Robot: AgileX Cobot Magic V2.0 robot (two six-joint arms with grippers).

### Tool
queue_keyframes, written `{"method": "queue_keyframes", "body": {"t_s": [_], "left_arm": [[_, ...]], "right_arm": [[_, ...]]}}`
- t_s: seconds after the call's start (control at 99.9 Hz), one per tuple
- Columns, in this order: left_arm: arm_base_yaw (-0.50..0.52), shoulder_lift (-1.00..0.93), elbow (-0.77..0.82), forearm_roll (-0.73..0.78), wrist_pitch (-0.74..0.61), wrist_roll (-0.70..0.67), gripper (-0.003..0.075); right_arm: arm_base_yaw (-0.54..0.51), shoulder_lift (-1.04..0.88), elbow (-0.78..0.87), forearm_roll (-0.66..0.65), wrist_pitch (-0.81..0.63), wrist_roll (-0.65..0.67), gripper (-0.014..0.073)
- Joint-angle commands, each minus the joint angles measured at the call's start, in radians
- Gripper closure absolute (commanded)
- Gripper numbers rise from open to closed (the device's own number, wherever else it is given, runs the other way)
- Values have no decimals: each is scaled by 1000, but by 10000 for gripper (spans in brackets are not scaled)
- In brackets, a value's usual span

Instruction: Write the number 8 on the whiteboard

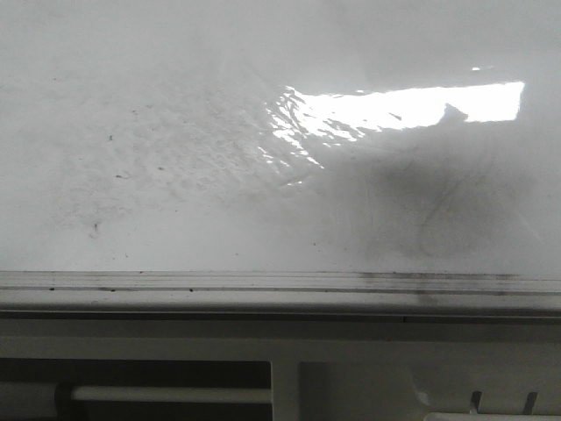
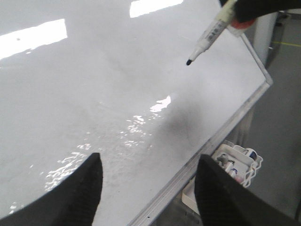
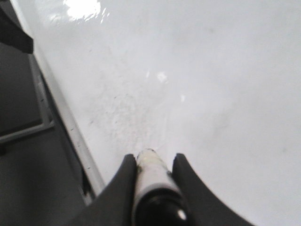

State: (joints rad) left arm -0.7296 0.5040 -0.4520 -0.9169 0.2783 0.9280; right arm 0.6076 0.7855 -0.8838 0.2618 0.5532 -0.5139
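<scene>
Above the whiteboard's (image 2: pixel 94 94) bare middle, right gripper (image 3: pixel 154 162) clamps marker (image 2: pixel 209 37); left gripper (image 2: pixel 148 181) gapes.

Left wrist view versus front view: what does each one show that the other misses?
Only the left wrist view shows the marker, tip bare and held above the board by the right gripper, the open left gripper, and a white basket of markers beyond the frame. Only the front view shows the frame's long edge square on, with the white rail below. Both show the whiteboard, smudged and glaring, with no 8 drawn.
</scene>
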Motion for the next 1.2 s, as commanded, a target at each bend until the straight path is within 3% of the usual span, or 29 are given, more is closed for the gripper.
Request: {"method": "queue_keyframes", "body": {"t_s": [0.0, 0.11, 0.34, 0.801, 1.051, 1.191], "left_arm": [[41, -34, 11, -61, -70, -29, 403], [74, -43, 27, -97, -65, -29, 513], [76, -43, 27, -100, -59, -29, 741], [76, -43, 27, -100, -55, -29, 741], [76, -43, 27, -100, -53, -29, 741], [76, -43, 27, -100, -53, -29, 741]], "right_arm": [[-5, -37, 109, -76, -252, 11, 632], [-5, -42, 218, -125, -401, 11, 637], [-7, -9, 228, -157, -463, 9, 637], [-7, 146, 228, -213, -562, 7, 636], [-2, 211, 228, -211, -553, 7, 636], [18, 217, 228, -208, -466, 7, 637]]}}
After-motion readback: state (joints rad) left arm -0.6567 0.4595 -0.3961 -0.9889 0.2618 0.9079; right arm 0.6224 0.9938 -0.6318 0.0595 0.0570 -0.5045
